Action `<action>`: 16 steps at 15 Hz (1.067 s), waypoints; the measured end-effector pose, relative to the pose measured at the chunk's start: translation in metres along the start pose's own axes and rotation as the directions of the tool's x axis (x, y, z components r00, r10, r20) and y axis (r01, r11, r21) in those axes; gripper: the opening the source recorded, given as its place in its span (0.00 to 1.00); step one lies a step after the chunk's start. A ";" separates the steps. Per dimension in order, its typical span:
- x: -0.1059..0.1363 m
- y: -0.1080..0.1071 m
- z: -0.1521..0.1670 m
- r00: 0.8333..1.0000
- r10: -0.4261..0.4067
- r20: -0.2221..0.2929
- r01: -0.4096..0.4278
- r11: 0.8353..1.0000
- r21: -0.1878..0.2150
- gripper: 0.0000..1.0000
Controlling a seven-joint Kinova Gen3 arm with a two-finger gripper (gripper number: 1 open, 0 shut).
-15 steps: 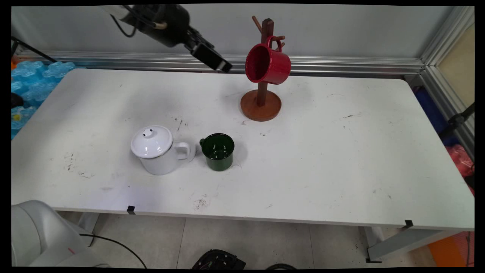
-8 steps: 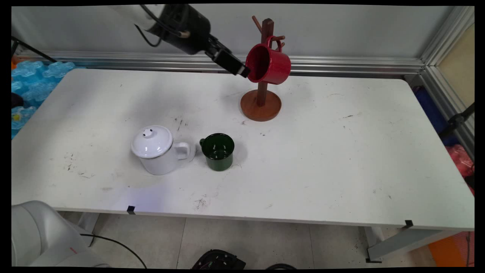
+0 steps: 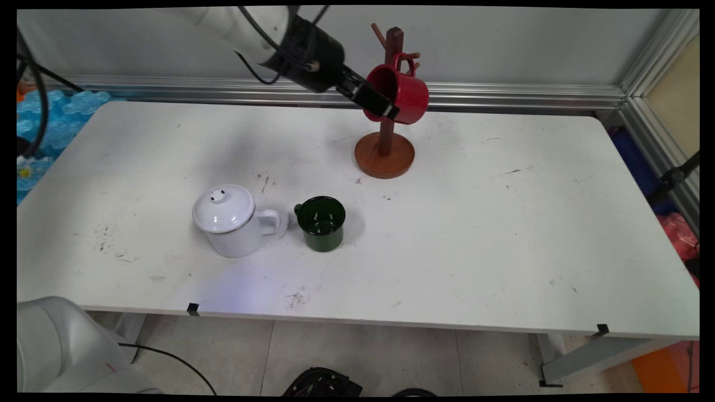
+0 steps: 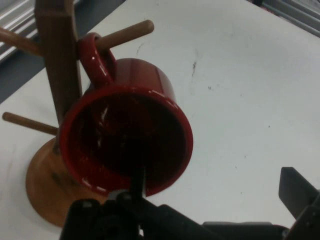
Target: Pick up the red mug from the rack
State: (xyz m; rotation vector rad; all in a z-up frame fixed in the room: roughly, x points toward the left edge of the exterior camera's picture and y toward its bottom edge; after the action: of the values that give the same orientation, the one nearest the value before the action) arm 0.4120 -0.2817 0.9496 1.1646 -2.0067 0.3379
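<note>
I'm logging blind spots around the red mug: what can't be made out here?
- Main view: the gripper hides part of the red mug's mouth.
- Hand view: one finger reaches inside the mug; whether it touches the wall is unclear.
- Hand view: the wooden mug tree's top is cut off by the edge.

We see a glossy red enamel mug (image 3: 405, 92) on a reddish-brown wooden peg stand (image 3: 385, 156), a dark green mug (image 3: 321, 223), a white lidded pot (image 3: 232, 220) and a scuffed white table (image 3: 475, 223).
</note>
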 end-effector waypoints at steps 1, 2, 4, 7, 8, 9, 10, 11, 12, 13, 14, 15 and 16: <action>0.000 0.000 0.006 1.000 -0.005 -0.005 0.005 1.000 -0.001 1.00; 0.000 0.001 0.012 1.000 -0.011 -0.011 0.011 1.000 -0.003 1.00; 0.001 0.001 0.023 0.999 -0.023 -0.022 0.023 1.000 -0.004 1.00; 0.000 0.001 0.039 0.998 -0.042 -0.036 0.042 0.999 -0.002 1.00; -0.001 0.001 0.044 0.998 -0.050 -0.040 0.050 0.999 -0.002 1.00; -0.002 0.000 0.049 0.997 -0.057 -0.045 0.057 0.998 -0.001 1.00; -0.002 0.000 0.053 0.997 -0.063 -0.049 0.063 0.998 0.000 1.00; -0.002 0.000 0.057 0.996 -0.069 -0.053 0.069 0.998 0.001 1.00; -0.003 0.000 0.061 0.996 -0.075 -0.057 0.075 0.997 0.002 1.00; -0.003 0.000 0.064 0.995 -0.080 -0.060 0.080 0.997 0.003 1.00; -0.004 0.000 0.065 0.995 -0.083 -0.062 0.083 0.997 0.003 1.00; -0.004 -0.001 0.068 0.994 -0.088 -0.066 0.088 0.996 0.004 1.00; -0.004 -0.001 0.070 0.993 -0.092 -0.069 0.092 0.996 0.005 1.00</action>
State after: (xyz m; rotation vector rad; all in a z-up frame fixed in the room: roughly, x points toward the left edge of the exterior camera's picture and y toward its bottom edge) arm 0.3794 -0.3192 0.8998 1.2297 -1.8868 0.3354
